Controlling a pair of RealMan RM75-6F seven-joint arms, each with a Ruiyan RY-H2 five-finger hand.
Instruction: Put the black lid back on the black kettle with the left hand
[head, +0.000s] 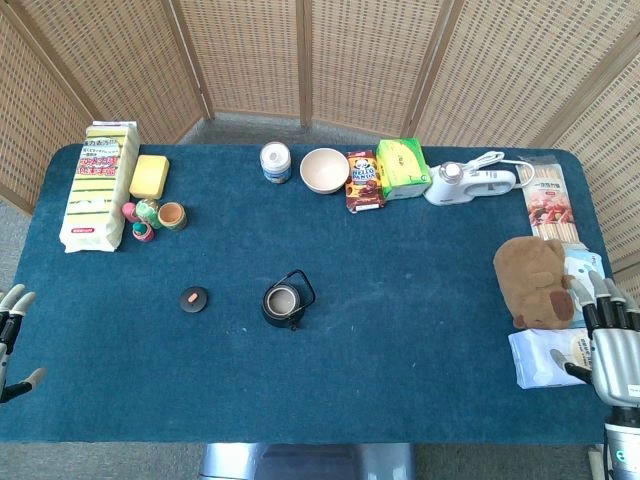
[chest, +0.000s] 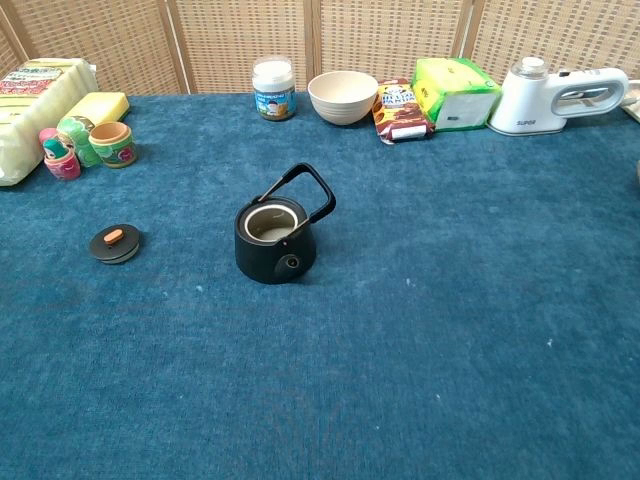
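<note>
The right hand was silver-grey metal with black-jointed, pale-tipped fingers. The left hand showed similar dark fingers with pale tips.

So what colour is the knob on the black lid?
Orange, on the round black lid; clearest in the chest view.

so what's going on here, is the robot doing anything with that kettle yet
Not yet. The kettle stands open in the middle of the table, its handle up, and its lid lies apart from it on the cloth, toward the robot's left. Nothing is being held: the left hand is at the table's left edge with fingers apart, and the right hand is open at the right edge, near a plush toy. The lid has to be picked up first.
</note>
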